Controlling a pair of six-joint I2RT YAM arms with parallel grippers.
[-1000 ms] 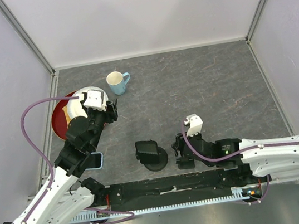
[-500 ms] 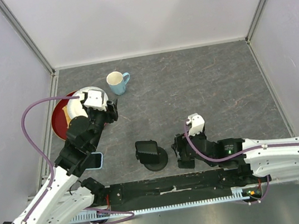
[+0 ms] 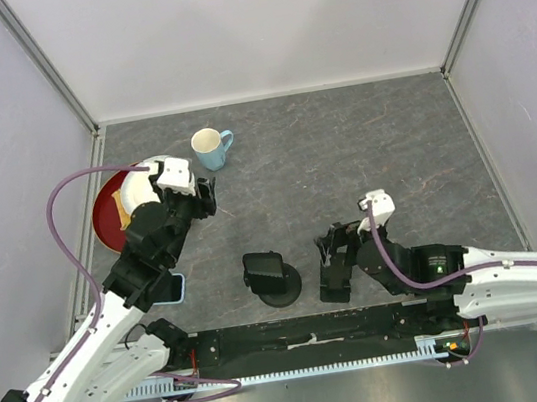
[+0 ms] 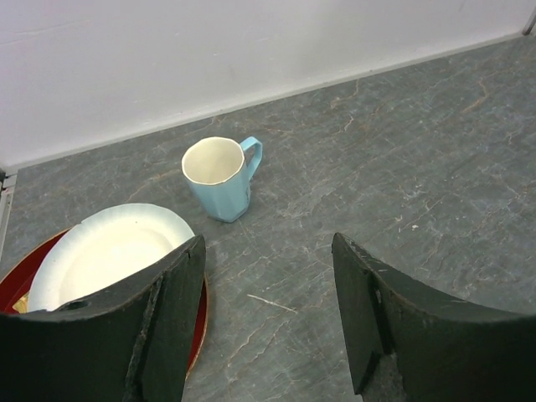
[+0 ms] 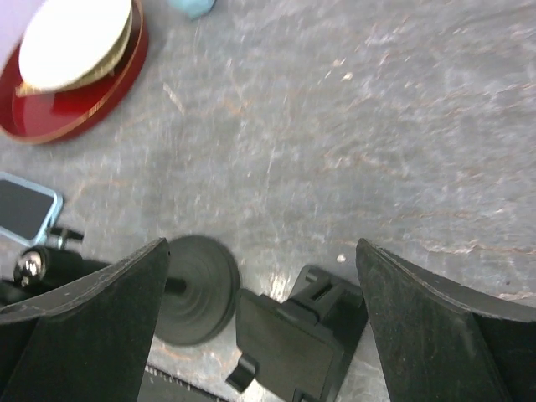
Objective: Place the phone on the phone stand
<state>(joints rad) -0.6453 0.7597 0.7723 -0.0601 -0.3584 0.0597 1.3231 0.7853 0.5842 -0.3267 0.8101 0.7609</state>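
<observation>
The phone (image 3: pixel 172 288), dark-screened in a light blue case, lies flat at the near left, partly under my left arm; the right wrist view shows it at the left edge (image 5: pixel 23 209). The black phone stand (image 3: pixel 272 279), a round base with a tilted cradle, stands near the front middle; its base shows in the right wrist view (image 5: pixel 201 289). My right gripper (image 3: pixel 334 252) is open and empty (image 5: pixel 261 251), above a flat black rectangular holder piece (image 5: pixel 293 347) just right of the stand. My left gripper (image 3: pixel 202 196) is open and empty (image 4: pixel 268 318), far from the phone, beside the plate.
A light blue mug (image 3: pixel 208 149) stands at the back left and shows in the left wrist view (image 4: pixel 219 177). A white plate (image 3: pixel 141 190) rests on a red tray (image 3: pixel 108 220). The black holder piece (image 3: pixel 336 288) lies by the front rail. Walls enclose the table.
My right wrist has moved right and back, drawing the open gripper off the black holder piece. My left arm has shifted only slightly. Phone and stand have not moved.
</observation>
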